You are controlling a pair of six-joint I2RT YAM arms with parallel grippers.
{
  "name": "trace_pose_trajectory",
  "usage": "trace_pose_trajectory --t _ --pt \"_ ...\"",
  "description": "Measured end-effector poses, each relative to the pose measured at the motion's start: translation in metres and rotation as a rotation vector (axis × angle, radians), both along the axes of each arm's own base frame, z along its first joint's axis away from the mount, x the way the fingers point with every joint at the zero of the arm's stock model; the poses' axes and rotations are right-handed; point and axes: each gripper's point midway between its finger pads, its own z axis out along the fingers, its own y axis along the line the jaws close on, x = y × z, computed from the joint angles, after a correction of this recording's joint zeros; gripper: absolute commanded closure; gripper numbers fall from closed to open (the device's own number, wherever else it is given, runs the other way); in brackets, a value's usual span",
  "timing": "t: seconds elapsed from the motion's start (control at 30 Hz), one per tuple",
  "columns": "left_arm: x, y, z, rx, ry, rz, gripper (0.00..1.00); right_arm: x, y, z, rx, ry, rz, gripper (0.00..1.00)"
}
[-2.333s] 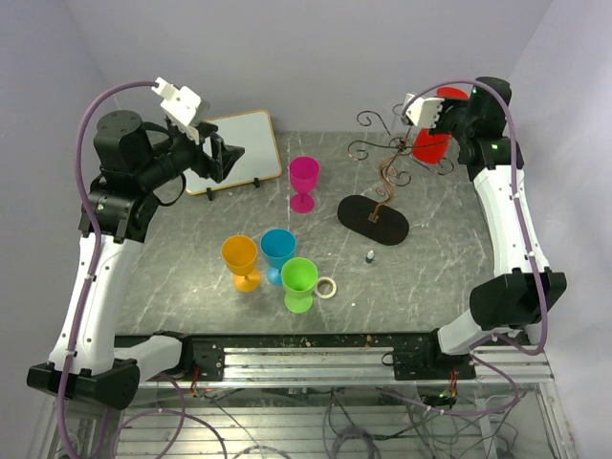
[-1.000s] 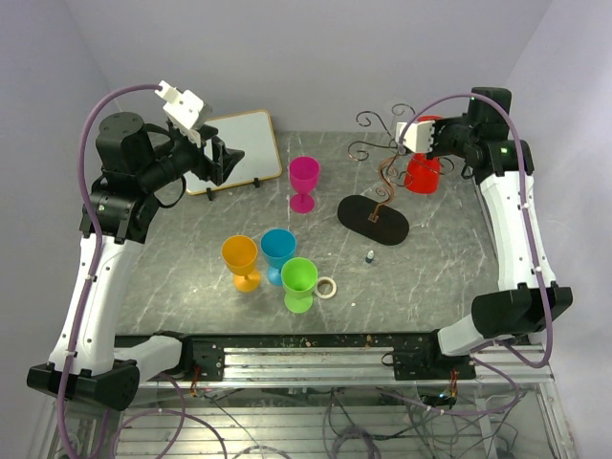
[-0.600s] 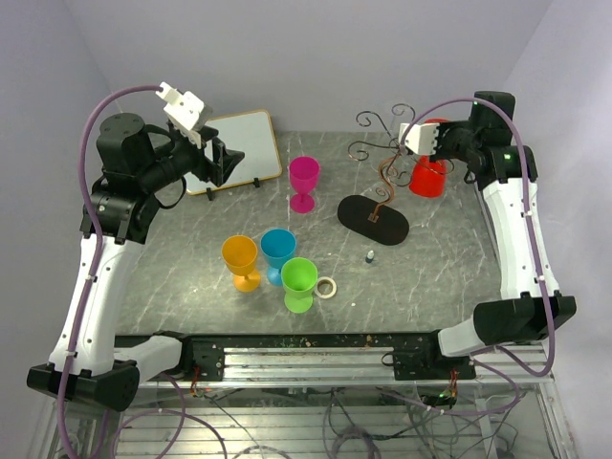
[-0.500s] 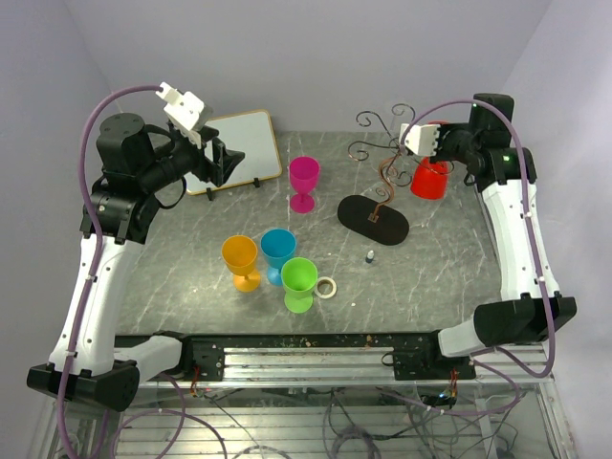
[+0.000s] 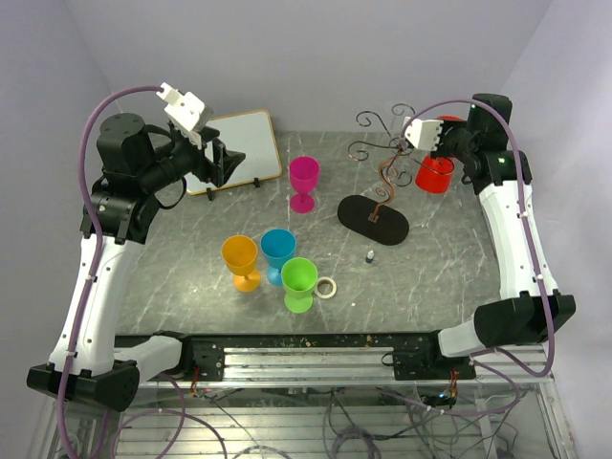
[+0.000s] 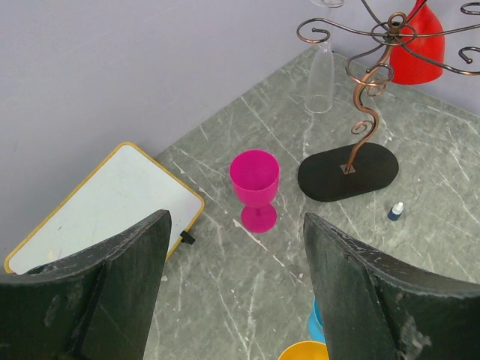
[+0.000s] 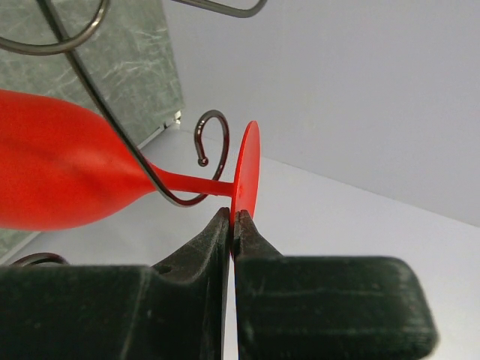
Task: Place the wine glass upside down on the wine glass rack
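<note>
The red wine glass (image 5: 435,173) hangs bowl-down beside the wire rack (image 5: 382,153) at the back right. In the right wrist view its stem (image 7: 191,182) lies inside a curled hook (image 7: 180,176) of the rack. My right gripper (image 7: 234,215) is shut on the edge of the glass's round foot (image 7: 247,169). The rack's black oval base (image 5: 373,220) rests on the table. My left gripper (image 6: 234,225) is open and empty, held high at the back left above the whiteboard; the rack (image 6: 367,82) and red glass (image 6: 417,46) show far off in its view.
A magenta goblet (image 5: 304,182) stands mid-table. Orange (image 5: 240,261), blue (image 5: 277,252) and green (image 5: 298,284) goblets cluster at the front with a tape ring (image 5: 326,287). A small bottle (image 5: 370,256) stands near the rack base. A whiteboard (image 5: 234,150) leans at the back left.
My right gripper has carried the red glass toward the front and a little down at the rack's right side, shifting slightly over the last second. The left arm has not moved.
</note>
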Motion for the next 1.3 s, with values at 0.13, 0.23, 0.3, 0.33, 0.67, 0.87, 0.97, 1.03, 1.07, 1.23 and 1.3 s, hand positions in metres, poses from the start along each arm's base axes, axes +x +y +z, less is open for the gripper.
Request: trace_pose_trajectory --t 0.13,0.23,0.3,0.33,0.67,0.87,0.97,1.03,1.07,1.23,1.3 --pt "0.0 0.0 0.0 0.004 -0.003 -0.001 0.18 0.004 -0.002 0.005 0.005 -0.027 -0.014 0.97" --pt "0.0 0.0 0.0 0.007 -0.005 -0.001 0.18 0.008 -0.002 0.007 0.011 -0.042 -0.017 0.97" --pt "0.0 0.0 -0.001 0.01 -0.005 -0.001 0.18 0.009 -0.001 0.008 0.016 -0.051 -0.017 0.96" --pt "0.0 0.0 -0.001 0.011 -0.004 -0.002 0.18 0.01 -0.001 0.008 0.02 -0.051 -0.016 0.96" --pt "0.0 0.001 -0.001 0.014 -0.005 -0.002 0.18 0.02 0.015 -0.004 0.038 -0.029 0.03 0.96" --pt "0.0 0.001 -0.002 0.018 -0.005 -0.003 0.18 0.02 0.023 -0.006 0.042 -0.025 0.053 0.95" --pt "-0.001 0.001 -0.004 0.021 -0.002 -0.003 0.18 0.02 0.024 -0.01 0.044 -0.014 0.055 0.94" --pt "-0.001 0.001 -0.004 0.023 0.0 -0.003 0.18 0.02 0.024 -0.014 0.044 -0.005 0.055 0.94" --pt "-0.002 0.001 -0.005 0.025 0.001 -0.004 0.18 0.019 0.024 -0.016 0.044 -0.002 0.055 0.93" --pt "-0.003 0.001 -0.005 0.025 -0.001 -0.005 0.18 0.019 0.024 -0.018 0.044 0.001 0.055 0.91" --pt "-0.003 0.002 -0.005 0.027 -0.003 -0.005 0.18 0.019 0.024 -0.019 0.045 0.003 0.056 0.9"
